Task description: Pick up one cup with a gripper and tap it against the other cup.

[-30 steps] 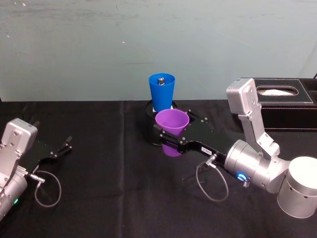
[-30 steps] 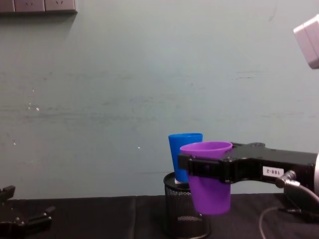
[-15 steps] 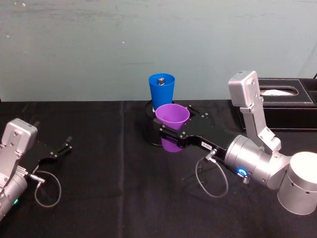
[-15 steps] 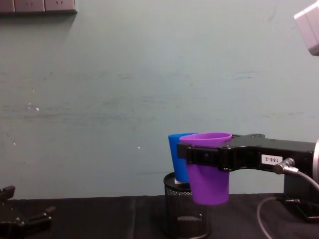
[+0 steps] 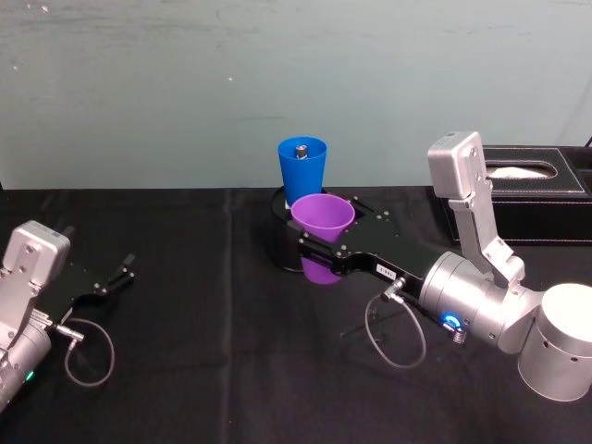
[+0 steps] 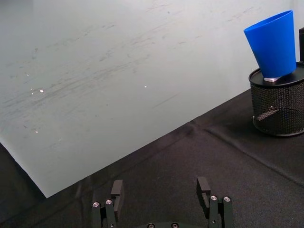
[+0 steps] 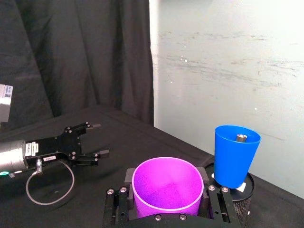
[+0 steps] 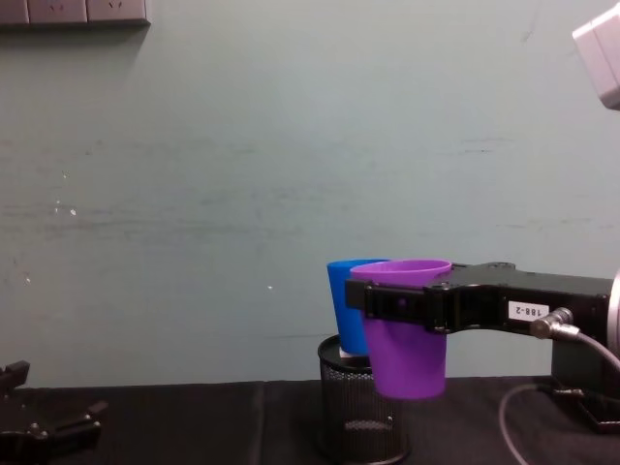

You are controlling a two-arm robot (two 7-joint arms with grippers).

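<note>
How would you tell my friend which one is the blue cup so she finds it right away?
On the black table, by the pale green wall, stands a black mesh pen holder. The blue cup stands upright on top of it. Nothing holds it, while the purple cup just in front is clamped in the right gripper, off the table.

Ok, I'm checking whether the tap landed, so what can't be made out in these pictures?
Contact between purple cup and blue cup: chest view, purple overlaps blue; head view, its rim covers the blue base.
Item in the blue cup: too small, head and right wrist views.
Mesh holder: head view, mostly behind the purple cup and right pincer.
Left pincer: chest view, cut by the left edge.
</note>
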